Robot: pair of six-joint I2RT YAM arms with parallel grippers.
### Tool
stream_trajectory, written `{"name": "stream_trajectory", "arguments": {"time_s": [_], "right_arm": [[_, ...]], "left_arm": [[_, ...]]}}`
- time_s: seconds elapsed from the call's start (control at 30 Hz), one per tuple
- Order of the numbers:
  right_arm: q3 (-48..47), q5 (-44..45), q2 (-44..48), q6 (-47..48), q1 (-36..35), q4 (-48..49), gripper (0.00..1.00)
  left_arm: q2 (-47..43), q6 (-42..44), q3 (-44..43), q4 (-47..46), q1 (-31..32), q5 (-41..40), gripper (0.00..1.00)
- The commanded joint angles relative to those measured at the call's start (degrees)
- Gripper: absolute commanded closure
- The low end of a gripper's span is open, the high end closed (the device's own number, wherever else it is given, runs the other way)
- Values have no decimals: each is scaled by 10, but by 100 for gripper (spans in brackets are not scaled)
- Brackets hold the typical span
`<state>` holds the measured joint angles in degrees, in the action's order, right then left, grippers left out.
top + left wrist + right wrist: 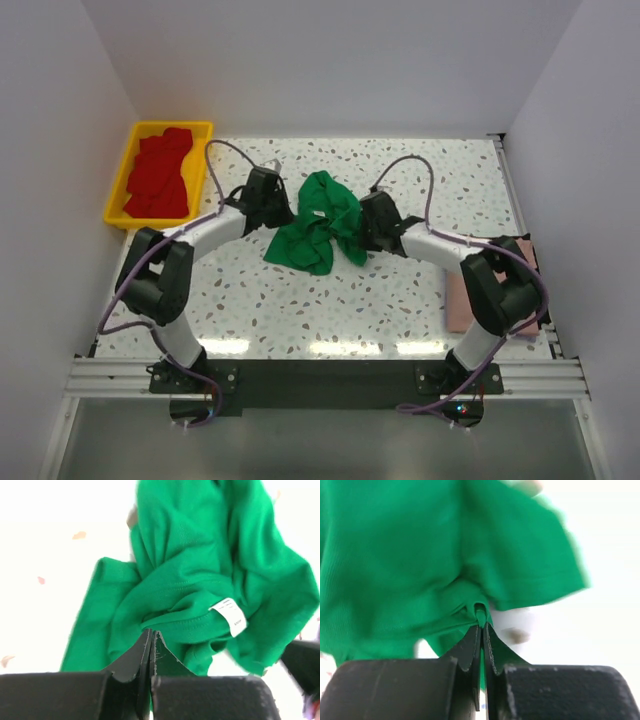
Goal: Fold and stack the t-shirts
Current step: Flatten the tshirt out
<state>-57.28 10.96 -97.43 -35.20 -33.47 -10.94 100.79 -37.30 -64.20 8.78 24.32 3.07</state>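
right gripper (481, 626) clamps crumpled green shirt (318, 228) right of tray (150, 221), probably to spread it.

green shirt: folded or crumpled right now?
Crumpled. The green t-shirt sits bunched in irregular wrinkles, label exposed; right gripper pinches a fold of it.

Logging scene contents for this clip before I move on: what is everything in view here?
table: one, white speckled, under everything
yellow tray: one, yellow, far left corner
red t-shirts: a pile, count unclear, red, in the yellow tray
green t-shirt: one, bright green, crumpled at the centre
white label: one, white, on the green t-shirt
pink t-shirt: one, dusty pink, near right edge
left pincer: one, black, shut and empty above the green t-shirt's left side
right pincer: one, black, shut on a fold at its right side
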Motion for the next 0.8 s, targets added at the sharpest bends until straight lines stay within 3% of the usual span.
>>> {"name": "stream_trajectory", "arguments": {"time_s": [0.0,0.13,0.2,0.27,0.33,0.4,0.43,0.53,0.77], "right_arm": [[-29,14,61,8,85,-43,100],[-71,15,72,22,147,-82,100],[-99,17,71,29,167,-96,100],[-134,15,60,36,171,-104,100],[-157,11,34,41,175,-120,100],[-187,11,16,51,177,-123,100],[-196,13,1,55,179,-124,100],[-235,10,-38,61,192,-126,100],[-329,-20,-98,75,211,-159,100]], "left_arm": [[-80,-5,-23,31,-30,-29,100],[-139,8,-4,31,-45,-40,100],[-133,35,-1,24,-44,0,98],[-100,62,-5,17,-37,45,89],[-64,82,-20,40,-20,34,67],[-41,107,-28,55,3,25,51],[-20,115,-34,65,15,21,48],[10,128,-40,84,30,8,44],[27,139,-50,94,36,-26,44]]}}
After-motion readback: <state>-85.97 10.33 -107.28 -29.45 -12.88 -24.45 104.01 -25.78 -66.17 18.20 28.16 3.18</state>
